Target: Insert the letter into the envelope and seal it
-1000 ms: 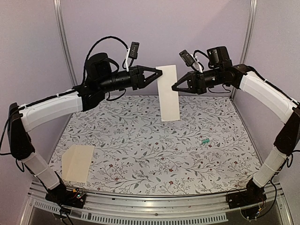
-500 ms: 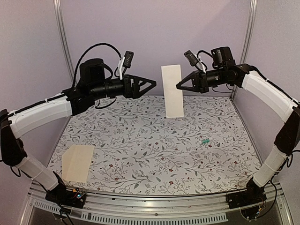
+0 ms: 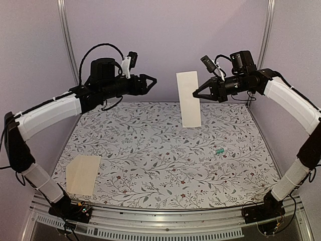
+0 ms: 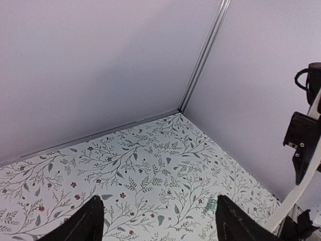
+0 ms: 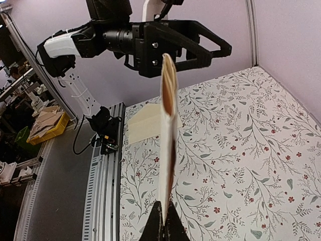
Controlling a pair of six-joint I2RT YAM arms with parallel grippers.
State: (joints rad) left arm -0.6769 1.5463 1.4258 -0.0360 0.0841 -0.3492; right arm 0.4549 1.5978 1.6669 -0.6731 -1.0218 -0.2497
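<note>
Rail (image 3: 165, 221): slotted aluminium along near edge, both arm bases bolted to it; no maker's mark readable.
Envelope (image 3: 83, 174): flat on the cloth at near-left corner, just beyond left arm's base; plain cream, no print on the face showing; well apart from both grippers. Seen again in right wrist view (image 5: 143, 125), lying close to the rail, behind the paper's edge.
Table (image 3: 150, 165): covered in pale cloth printed with grey-green vines and small red flowers.
Green scrap (image 3: 219, 150): on the cloth right of centre, below right arm; too small to identify. Also in left wrist view (image 4: 211, 204).
Letter (image 3: 188, 99): folded to a long narrow strip, held up in the air over far half of table, nearly upright, lower end leaning slightly right. Plain cream side toward top camera; edge-on in right wrist view (image 5: 168, 125), layers showing, brown tint near the top. Border and text not readable from either angle.
Right gripper (image 3: 196, 94): clenched on the letter's right long edge, above mid-height; fingertips pressed together on the paper at bottom of wrist view (image 5: 163, 226).
Left gripper (image 3: 152, 84): fingers spread wide, nothing between them; left of the letter, apart from it, about level, pointing toward it. In left wrist view (image 4: 160, 226) only cloth between the tips.
Walls (image 3: 165, 35): pale lilac panels, metal posts at the far corners.
</note>
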